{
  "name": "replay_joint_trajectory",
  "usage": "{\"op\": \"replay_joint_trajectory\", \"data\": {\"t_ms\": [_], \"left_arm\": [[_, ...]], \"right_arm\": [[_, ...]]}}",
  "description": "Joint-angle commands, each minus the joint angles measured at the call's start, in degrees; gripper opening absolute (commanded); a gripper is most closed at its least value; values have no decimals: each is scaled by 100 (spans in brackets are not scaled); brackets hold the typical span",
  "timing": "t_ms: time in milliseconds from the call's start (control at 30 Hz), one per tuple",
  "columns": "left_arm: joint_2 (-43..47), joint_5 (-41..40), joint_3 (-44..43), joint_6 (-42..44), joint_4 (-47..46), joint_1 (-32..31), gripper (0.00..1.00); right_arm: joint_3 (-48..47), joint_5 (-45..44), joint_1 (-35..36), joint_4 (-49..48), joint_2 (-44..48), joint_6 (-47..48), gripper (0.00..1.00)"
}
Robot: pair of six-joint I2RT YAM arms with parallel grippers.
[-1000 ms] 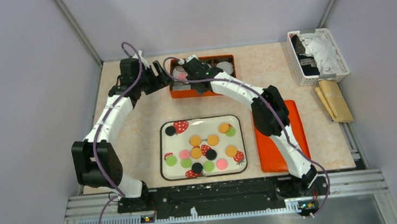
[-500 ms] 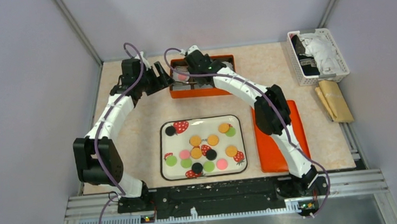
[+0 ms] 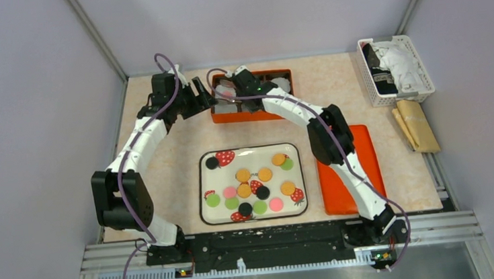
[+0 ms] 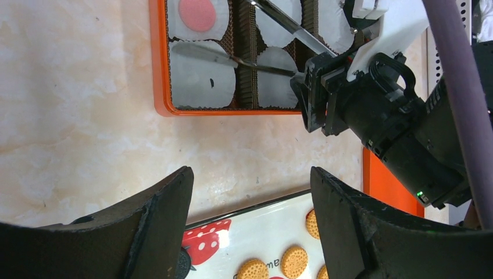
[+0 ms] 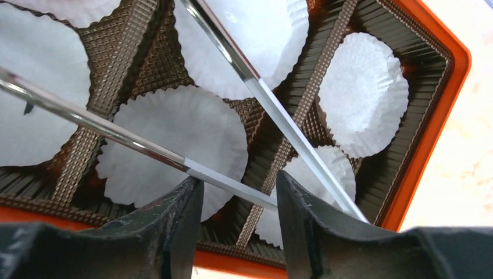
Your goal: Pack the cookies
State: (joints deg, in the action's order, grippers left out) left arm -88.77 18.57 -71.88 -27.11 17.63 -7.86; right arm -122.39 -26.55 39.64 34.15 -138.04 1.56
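Several orange, pink, green and black cookies (image 3: pixel 251 183) lie on a strawberry-print plate (image 3: pixel 202 184); orange ones also show in the left wrist view (image 4: pixel 293 261). One pink cookie (image 4: pixel 196 13) sits in a white paper cup in the orange box (image 3: pixel 256 116). My right gripper (image 3: pixel 229 87) is shut on metal tweezers (image 5: pixel 273 113), whose two arms spread over the paper cups (image 5: pixel 180 139) with nothing between their tips. My left gripper (image 3: pixel 208 99) is open and empty, just left of the box, above the table.
An orange lid (image 3: pixel 351 171) lies right of the plate under the right arm. A white basket (image 3: pixel 395 69) with cloth stands at the back right, a tan packet (image 3: pixel 418 124) beside it. Grey walls enclose the table.
My right gripper has moved a little lower over the box with the tweezers. The left arm has barely moved.
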Motion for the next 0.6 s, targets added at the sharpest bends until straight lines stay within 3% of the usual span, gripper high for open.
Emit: {"op": "replay_joint_trajectory", "data": {"t_ms": [0,200,567], "left_arm": [[-17,3,-39,53,-138,21,80],[-59,-3,-66,74,-137,21,80],[-186,144,-150,81,-68,21,79]], "right_arm": [[-365,222,-120,30,-199,15,45],[-227,281,-124,59,-111,-66,29],[78,394,-125,-179,429,74,19]]}}
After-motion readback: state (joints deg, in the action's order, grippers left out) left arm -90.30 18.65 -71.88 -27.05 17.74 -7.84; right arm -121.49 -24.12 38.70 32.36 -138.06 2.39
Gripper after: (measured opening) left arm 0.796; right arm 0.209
